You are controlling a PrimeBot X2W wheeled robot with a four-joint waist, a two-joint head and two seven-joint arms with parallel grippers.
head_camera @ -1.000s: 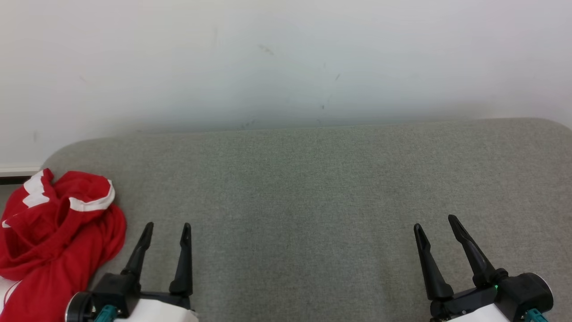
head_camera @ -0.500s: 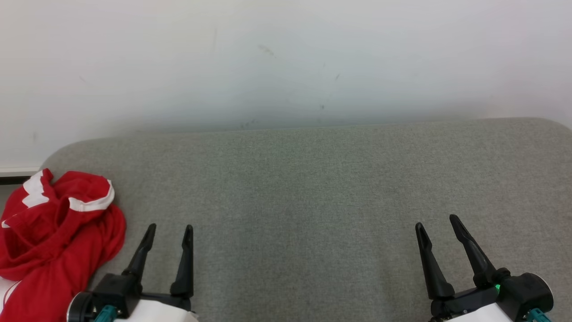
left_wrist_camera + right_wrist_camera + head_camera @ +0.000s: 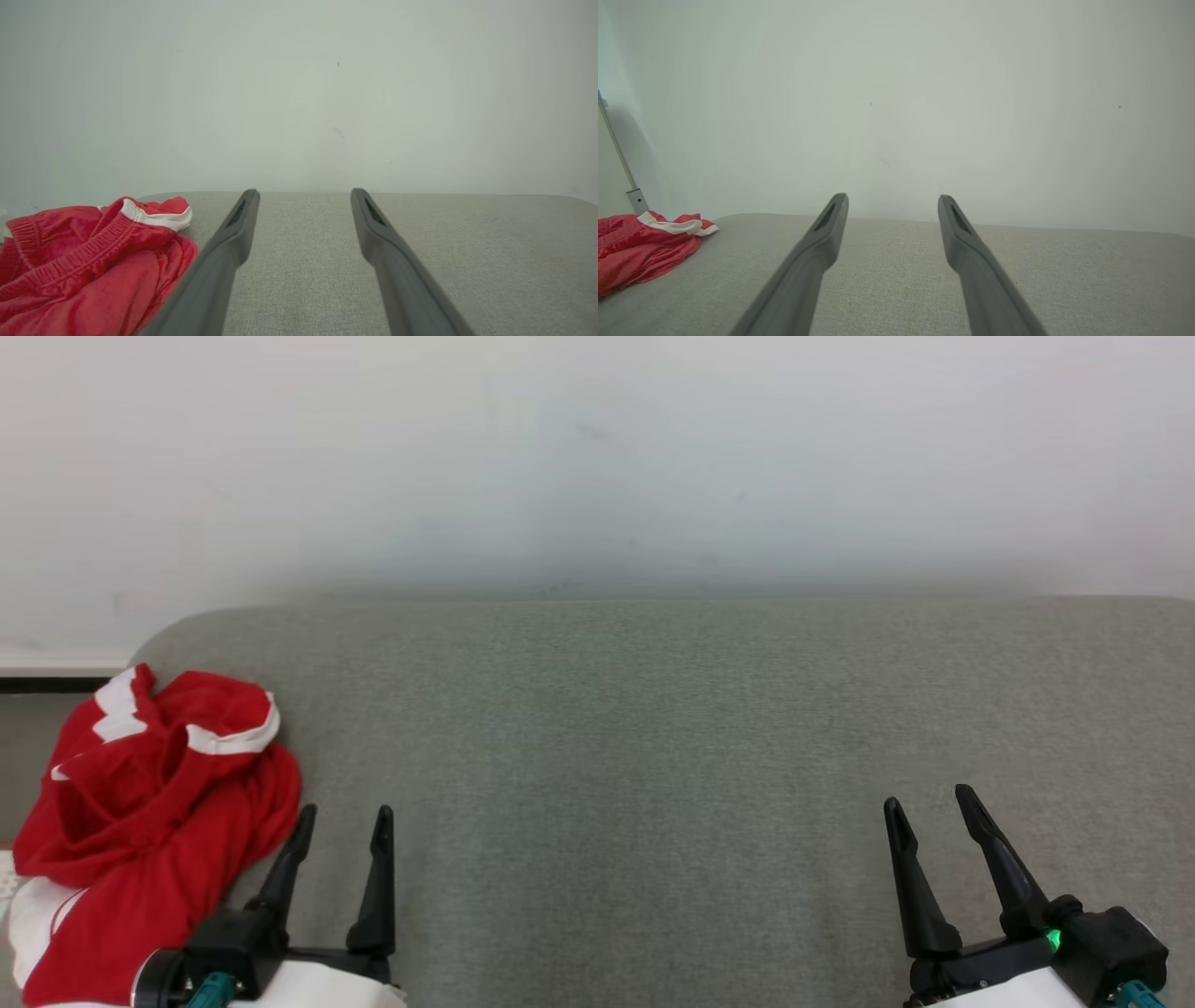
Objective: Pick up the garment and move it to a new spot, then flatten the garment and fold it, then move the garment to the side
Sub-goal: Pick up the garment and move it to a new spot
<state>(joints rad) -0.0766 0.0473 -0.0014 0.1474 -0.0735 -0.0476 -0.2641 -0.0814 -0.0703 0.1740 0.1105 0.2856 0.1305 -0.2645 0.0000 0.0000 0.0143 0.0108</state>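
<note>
Lying crumpled, red garment [image 3: 159, 803] sits just beside the left jaws.

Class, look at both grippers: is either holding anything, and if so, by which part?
Nothing is held. The left gripper and right gripper are both open above the grey cushion; the red garment lies beside the left one, ungripped.

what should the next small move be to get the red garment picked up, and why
Probably swing the left hand leftward and down onto the red garment. That hand is open and empty, right beside the crumpled heap at the left end of the cushion; the right hand sits far off.
</note>
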